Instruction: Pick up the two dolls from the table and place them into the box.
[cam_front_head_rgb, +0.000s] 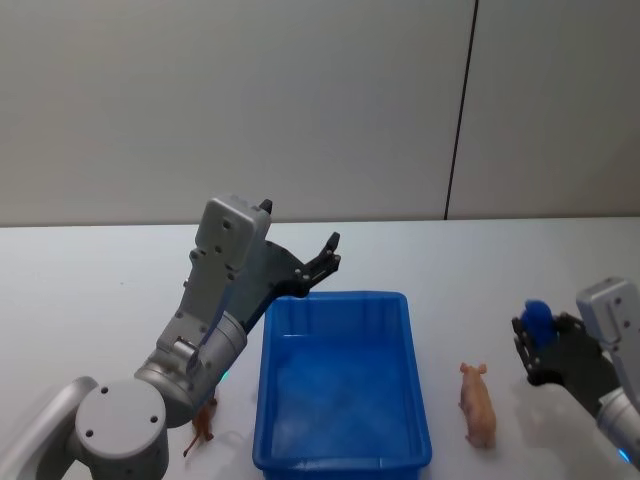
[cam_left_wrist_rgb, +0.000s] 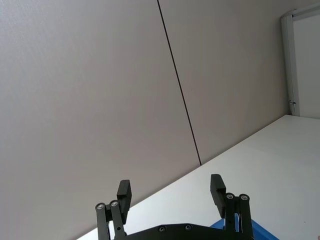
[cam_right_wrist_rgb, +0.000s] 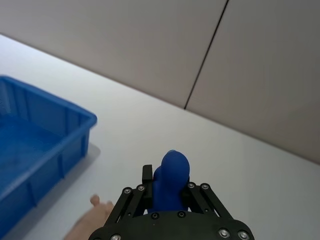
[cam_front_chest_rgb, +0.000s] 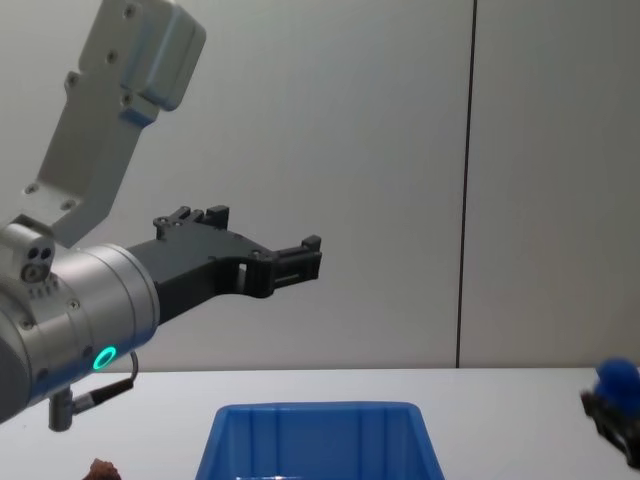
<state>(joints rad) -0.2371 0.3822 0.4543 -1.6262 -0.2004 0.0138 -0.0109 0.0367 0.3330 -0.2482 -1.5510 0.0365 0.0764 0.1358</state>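
The right gripper clamps a blue toy; it should clear the box rim before releasing. The left gripper hangs wide open, empty.

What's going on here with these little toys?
The robot is meant to put small toys into the blue box, empty so far. Its right gripper, off to the box's right, is shut on a small blue object. Its left gripper hangs open above the box's far left corner. A pink pig lies on the white table right of the box, a reddish-brown toy left of it.
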